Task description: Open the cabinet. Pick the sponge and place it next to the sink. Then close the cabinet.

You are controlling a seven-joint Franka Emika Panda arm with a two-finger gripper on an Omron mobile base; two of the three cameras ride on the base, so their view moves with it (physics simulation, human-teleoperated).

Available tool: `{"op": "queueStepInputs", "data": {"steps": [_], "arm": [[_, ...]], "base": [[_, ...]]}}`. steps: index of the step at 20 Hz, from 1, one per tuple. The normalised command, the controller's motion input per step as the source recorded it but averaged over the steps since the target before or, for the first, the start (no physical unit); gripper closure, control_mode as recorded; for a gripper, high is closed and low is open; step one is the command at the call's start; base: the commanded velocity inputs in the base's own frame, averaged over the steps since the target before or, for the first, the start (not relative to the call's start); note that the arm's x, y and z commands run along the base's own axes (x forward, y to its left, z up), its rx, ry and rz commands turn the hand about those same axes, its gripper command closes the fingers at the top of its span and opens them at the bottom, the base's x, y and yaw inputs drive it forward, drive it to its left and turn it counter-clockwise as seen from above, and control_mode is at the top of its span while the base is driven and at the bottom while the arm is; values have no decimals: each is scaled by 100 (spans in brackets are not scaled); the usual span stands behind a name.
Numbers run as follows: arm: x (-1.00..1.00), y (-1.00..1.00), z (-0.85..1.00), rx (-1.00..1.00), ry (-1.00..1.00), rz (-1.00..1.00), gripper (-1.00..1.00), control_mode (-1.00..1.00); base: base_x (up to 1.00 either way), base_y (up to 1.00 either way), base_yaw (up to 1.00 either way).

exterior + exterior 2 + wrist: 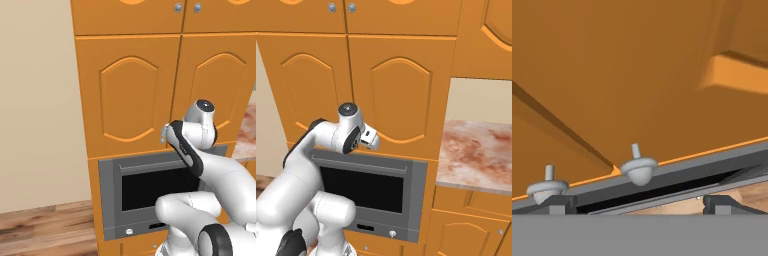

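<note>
Cabinet [130,95] fills the upper middle of both base views: a tall orange cupboard whose two doors, each with an arched raised panel, stand shut and flush, one thin seam between them. Above sit shorter orange doors [130,15] with small silver knobs. Below the tall doors a grey oven [145,192] with a dark window is set into the same orange column.

From the left base view, a plain beige wall [35,100] and a strip of wooden floor [45,225] lie open to the left of the cupboard. From the right base view, a reddish marbled tabletop [476,152] runs off to the right of the oven, bare along its front edge, with more orange doors below it.

White robot arm [311,150] rises in front of the oven and reaches to the lower edge of the tall doors, close to the seam.

Pincer [634,202] is released, its two dark tips standing wide apart at the bottom of the hand view, nothing between them. Just beyond them, two small round silver knobs [639,170] hang at the doors' bottom corners, either side of the seam, right above the oven's grey top edge.
</note>
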Motion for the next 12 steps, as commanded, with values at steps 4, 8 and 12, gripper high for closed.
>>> {"op": "queueStepInputs", "data": {"steps": [4, 8, 12], "arm": [[0, 1, 0, -3, 0, 0, -100, -100], [0, 0, 0, 0, -7, 0, -100, -100], [0, 0, 0, 0, -9, 0, -100, -100]], "base": [[0, 0, 0], [0, 0, 0], [0, 0, 0]]}}
